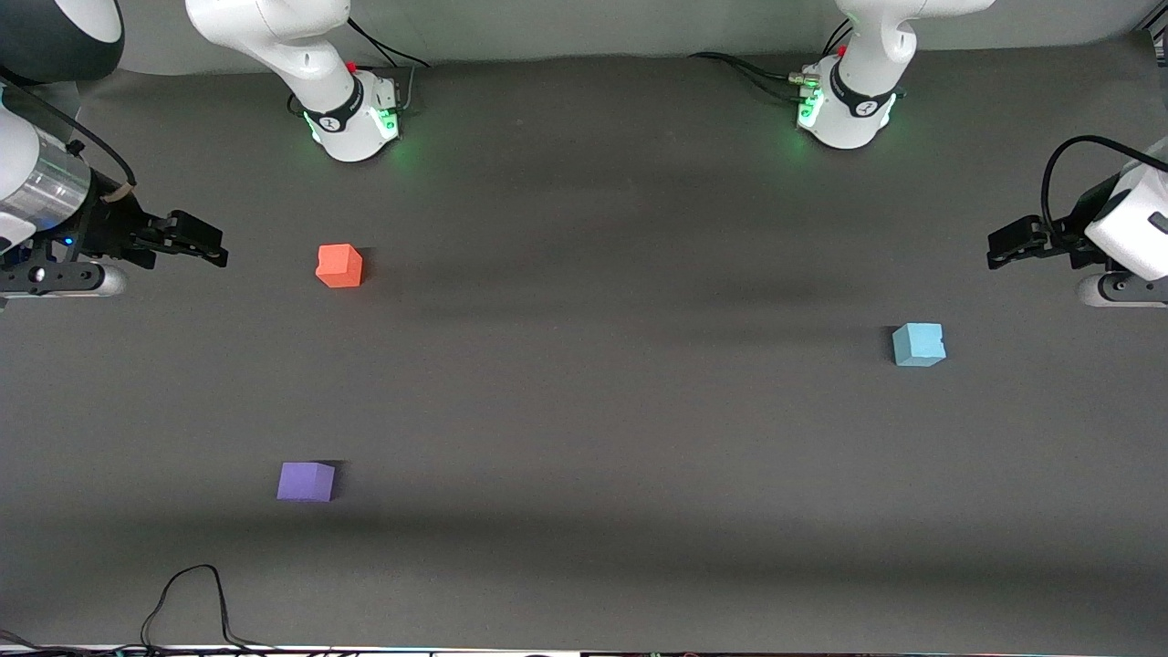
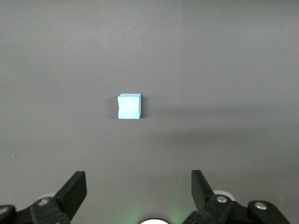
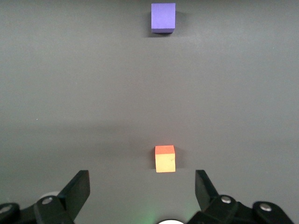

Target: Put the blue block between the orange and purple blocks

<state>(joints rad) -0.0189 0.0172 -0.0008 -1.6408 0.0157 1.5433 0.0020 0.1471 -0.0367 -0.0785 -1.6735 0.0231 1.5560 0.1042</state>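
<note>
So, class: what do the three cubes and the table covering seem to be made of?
Blue block, orange block, purple block: probably foam or painted wood; matte, evenly coloured faces without glare. Table covering: likely dark grey cloth or felt; dull, slightly mottled.

You have a dark grey mat [image 1: 584, 438] filling nearly the whole frame, with soft shadow bands running across it. At the bottom edge of the front view, toward the right arm's end, a thin black cable [image 1: 187, 593] loops up onto the mat. Along the top edge, a pale grey backdrop [image 1: 547, 27] meets the mat, and more black leads [image 1: 744, 68] trail there.
</note>
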